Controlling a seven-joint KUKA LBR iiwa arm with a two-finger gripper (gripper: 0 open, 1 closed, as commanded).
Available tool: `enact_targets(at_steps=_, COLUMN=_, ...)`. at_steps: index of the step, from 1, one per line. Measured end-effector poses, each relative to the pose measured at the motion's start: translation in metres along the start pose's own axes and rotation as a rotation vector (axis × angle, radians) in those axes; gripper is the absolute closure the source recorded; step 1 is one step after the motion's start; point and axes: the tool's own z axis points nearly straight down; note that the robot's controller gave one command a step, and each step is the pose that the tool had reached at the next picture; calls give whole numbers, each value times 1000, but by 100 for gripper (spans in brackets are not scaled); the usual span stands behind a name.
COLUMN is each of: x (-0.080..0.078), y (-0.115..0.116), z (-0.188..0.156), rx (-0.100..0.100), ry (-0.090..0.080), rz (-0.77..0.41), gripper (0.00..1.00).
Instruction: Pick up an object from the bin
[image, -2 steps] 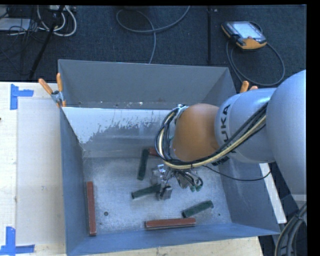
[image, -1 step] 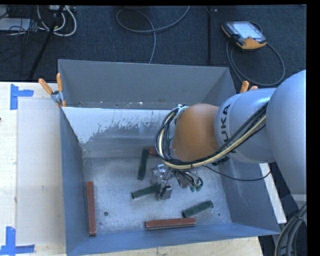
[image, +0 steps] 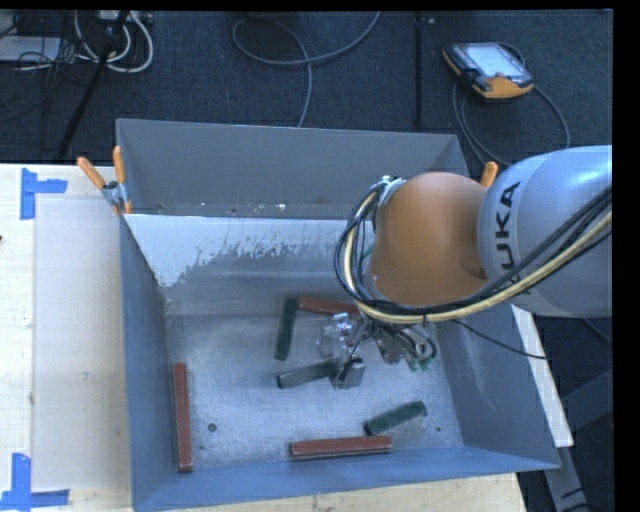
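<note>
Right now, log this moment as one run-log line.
claw: low, mid bin | at: right end of dark green bar | near wall: brown bar

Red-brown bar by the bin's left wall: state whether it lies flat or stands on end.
Lying flat. The red-brown bar shows its whole length on the floor of the bin, alongside the left wall.

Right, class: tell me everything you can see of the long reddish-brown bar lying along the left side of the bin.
The reddish-brown bar is a long, thin, straight stick with squared ends, matte, perhaps wood or plastic. It looks whole and lies flat on the floor of the bin, lengthwise along the foot of its left wall, which it seems to touch. No other piece touches it.
</note>
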Motion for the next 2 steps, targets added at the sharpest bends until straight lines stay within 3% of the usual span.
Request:
enact_targets(at_steps=1, x=0, y=0, z=0, rx=0, ry=0, rz=0, gripper=100)
enact_targets(at_steps=2, x=-21, y=-16, z=-50, rx=0, ry=0, rz=-10, gripper=100)
